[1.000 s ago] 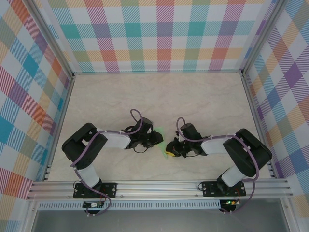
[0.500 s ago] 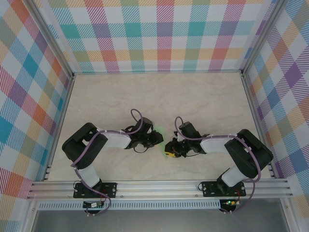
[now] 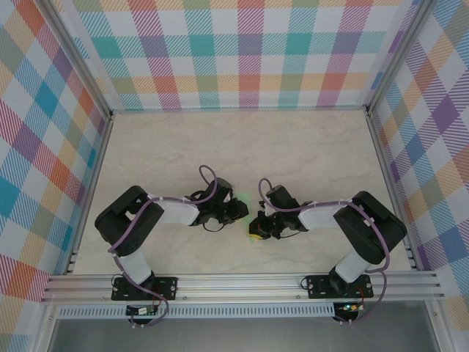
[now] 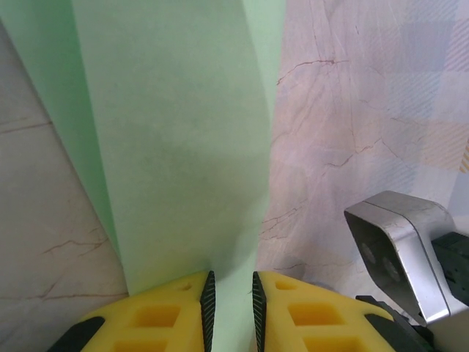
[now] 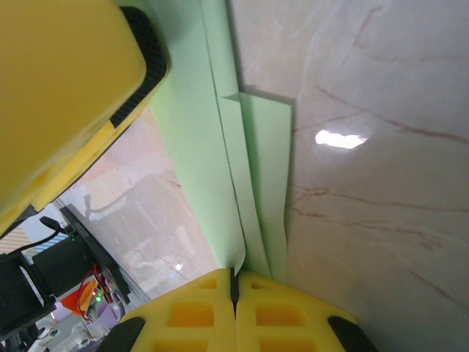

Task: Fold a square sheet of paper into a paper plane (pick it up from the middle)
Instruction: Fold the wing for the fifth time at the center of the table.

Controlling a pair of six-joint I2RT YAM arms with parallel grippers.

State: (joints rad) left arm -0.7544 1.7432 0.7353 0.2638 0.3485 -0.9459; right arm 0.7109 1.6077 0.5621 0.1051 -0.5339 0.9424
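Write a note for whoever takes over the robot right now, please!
Left gripper: part open on the green paper.
Right gripper: shut on the same paper's folded edge.
Paper: lying between both arms, near the middle of the table.
Done: paper grasped, several layered folds in.
Left: probably more folds; it does not look like a finished plane yet.

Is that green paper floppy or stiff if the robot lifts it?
Probably floppy: the folded green paper is thin and its edge curves a little. Its stacked folds likely stiffen it along the creases. It looks very light, so easily torn.
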